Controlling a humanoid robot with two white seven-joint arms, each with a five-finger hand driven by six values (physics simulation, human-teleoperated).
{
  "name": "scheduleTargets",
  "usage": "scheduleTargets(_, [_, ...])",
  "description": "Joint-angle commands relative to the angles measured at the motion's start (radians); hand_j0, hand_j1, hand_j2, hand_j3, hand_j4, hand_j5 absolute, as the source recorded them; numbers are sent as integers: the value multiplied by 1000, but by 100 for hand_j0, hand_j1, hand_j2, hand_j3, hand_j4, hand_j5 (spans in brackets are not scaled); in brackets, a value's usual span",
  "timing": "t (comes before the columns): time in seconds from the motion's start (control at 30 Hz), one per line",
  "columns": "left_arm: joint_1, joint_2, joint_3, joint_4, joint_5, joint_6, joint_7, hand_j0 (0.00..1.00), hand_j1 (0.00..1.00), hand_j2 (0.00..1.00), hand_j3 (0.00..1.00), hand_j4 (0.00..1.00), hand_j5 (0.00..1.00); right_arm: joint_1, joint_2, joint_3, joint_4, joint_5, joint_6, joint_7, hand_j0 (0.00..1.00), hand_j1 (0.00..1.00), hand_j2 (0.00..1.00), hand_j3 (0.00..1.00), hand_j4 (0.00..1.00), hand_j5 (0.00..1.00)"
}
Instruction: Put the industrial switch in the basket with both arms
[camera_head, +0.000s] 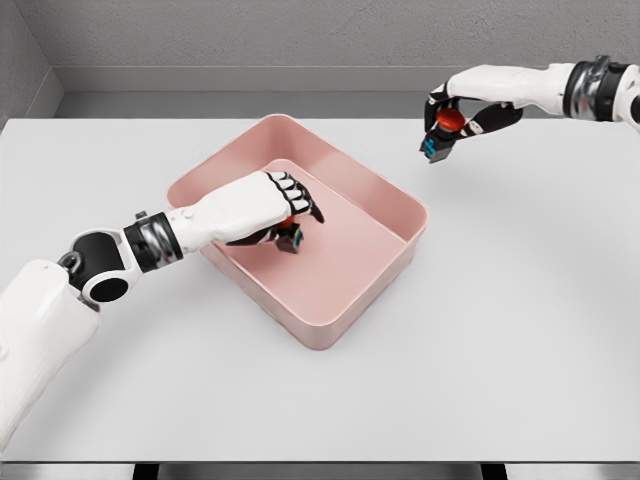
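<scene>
Left hand (275, 205) grips a switch (290, 238) inside the pink basket (390, 265); right hand (462, 115) clasps a red-capped switch (444, 130) aloft; no readable markings.

A single head view looks down and forward over the table (520, 330), apparently from fairly near.

Left hand (262, 205) inside pink basket (392, 205), clasping a switch (290, 236); right hand (462, 112) above surface (520, 300), gripping red-capped switch (443, 130).
</scene>
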Motion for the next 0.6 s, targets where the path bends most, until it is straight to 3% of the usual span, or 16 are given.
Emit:
scheduleTargets(0.0, [0, 1, 0, -3, 9, 1, 1, 82, 82, 82, 82, 82, 82, 0, 0, -2, -15, -5, 3, 0, 48, 48, 48, 48, 48, 48])
scheduleTargets(0.2, [0, 1, 0, -6, 10, 1, 1, 86, 86, 86, 86, 86, 86, -5, -3, 0, -42, -45, 3, 0, 48, 48, 48, 48, 48, 48])
scheduleTargets(0.3, [0, 4, 2, -16, 12, 1, 2, 100, 100, 100, 100, 100, 100, -5, -3, 0, -57, -46, 3, 0, 48, 48, 48, 48, 48, 48])
scheduleTargets(0.57, [-8, 10, 6, -16, 18, 1, 5, 100, 100, 100, 100, 100, 100, -5, -6, 1, -105, -89, 5, 0, 48, 48, 48, 48, 48, 48])
